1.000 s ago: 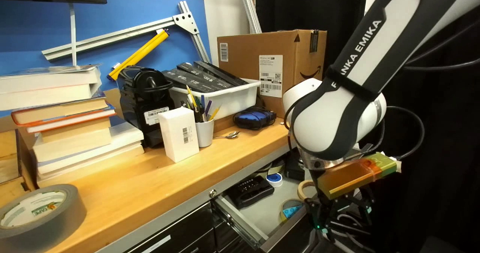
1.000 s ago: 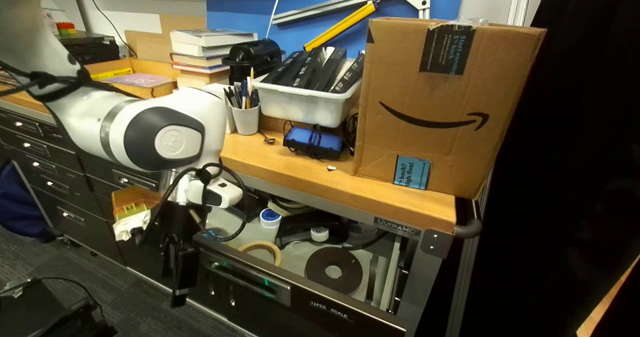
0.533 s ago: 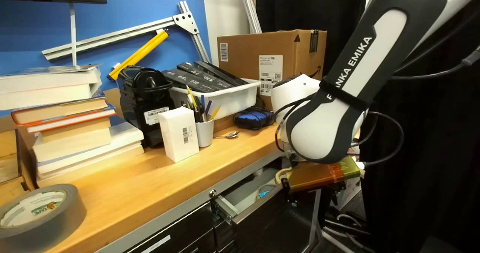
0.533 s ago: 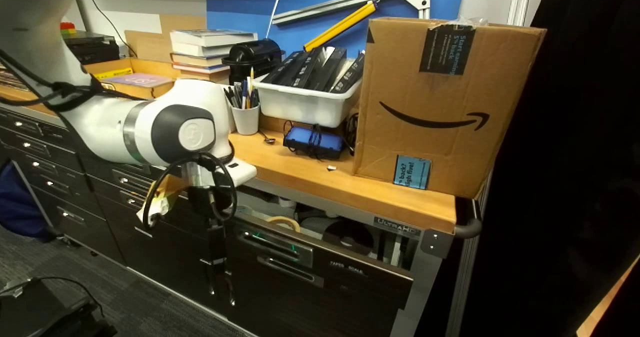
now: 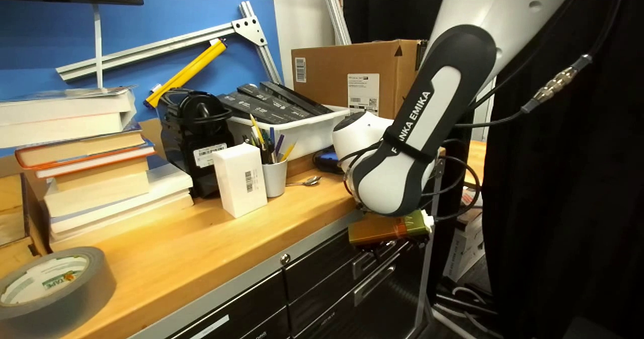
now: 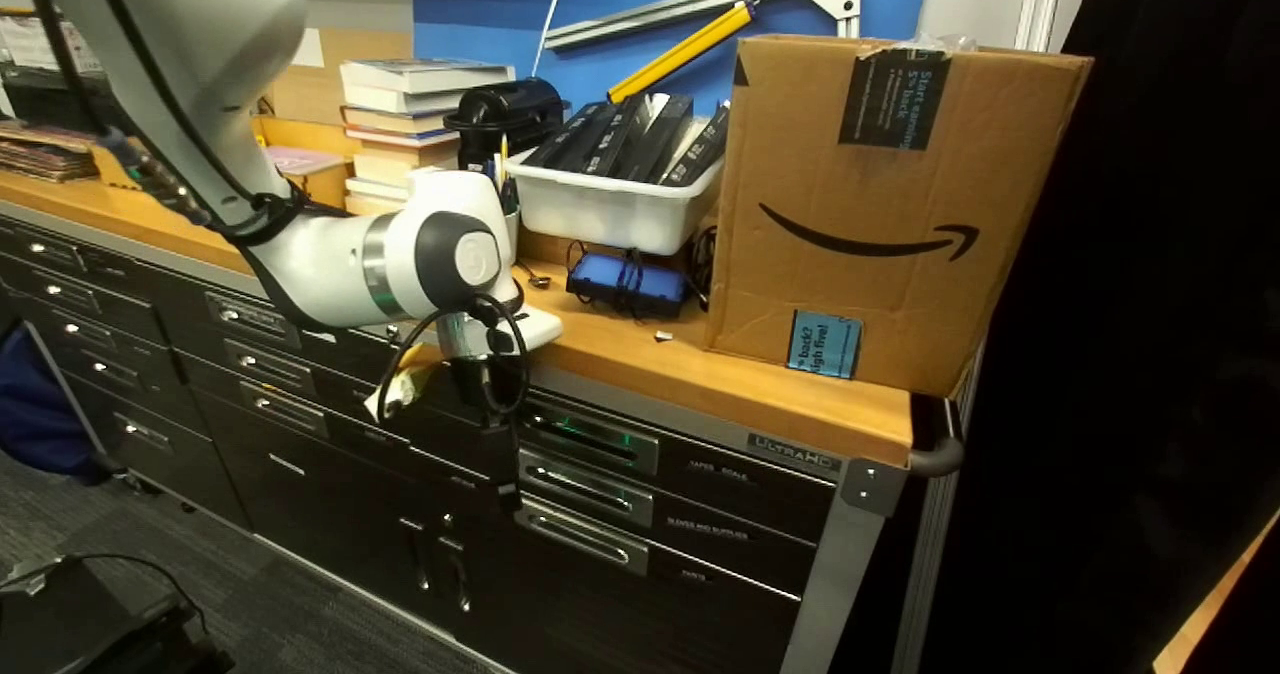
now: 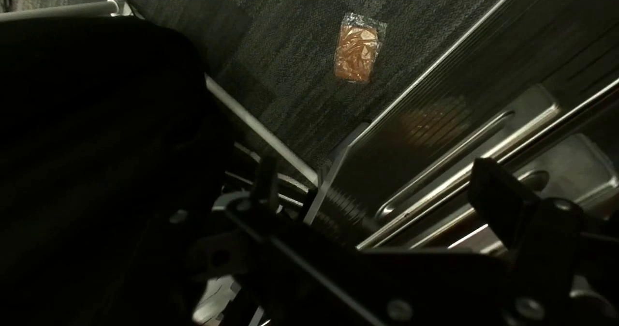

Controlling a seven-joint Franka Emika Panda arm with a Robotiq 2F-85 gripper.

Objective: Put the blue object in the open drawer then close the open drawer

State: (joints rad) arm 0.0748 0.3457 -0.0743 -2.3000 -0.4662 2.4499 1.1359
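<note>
The drawer (image 6: 735, 474), with a dark front labelled for tapes and scale, sits flush in the cabinet under the bench top. Its front also shows in the other exterior view (image 5: 319, 263). The small light-blue object is hidden from every view. My gripper (image 6: 505, 489) points down in front of the drawer fronts, close to the top handle. In the wrist view my gripper (image 7: 379, 176) has its two dark fingers wide apart with nothing between them. In an exterior view the gripper is mostly hidden behind the orange and green block on the wrist.
Lower drawers with metal handles (image 6: 585, 489) lie below. On the wooden bench (image 5: 211, 238) stand a white box (image 5: 241, 180), a pen cup (image 6: 492, 239), a navy object with cables (image 6: 630, 284) and a large cardboard box (image 6: 880, 204). A black curtain (image 5: 563, 218) hangs beside the bench.
The drawer has slid from open to flush with the cabinet, and the light-blue object inside has gone out of sight. The arm and gripper have moved toward the cabinet.
</note>
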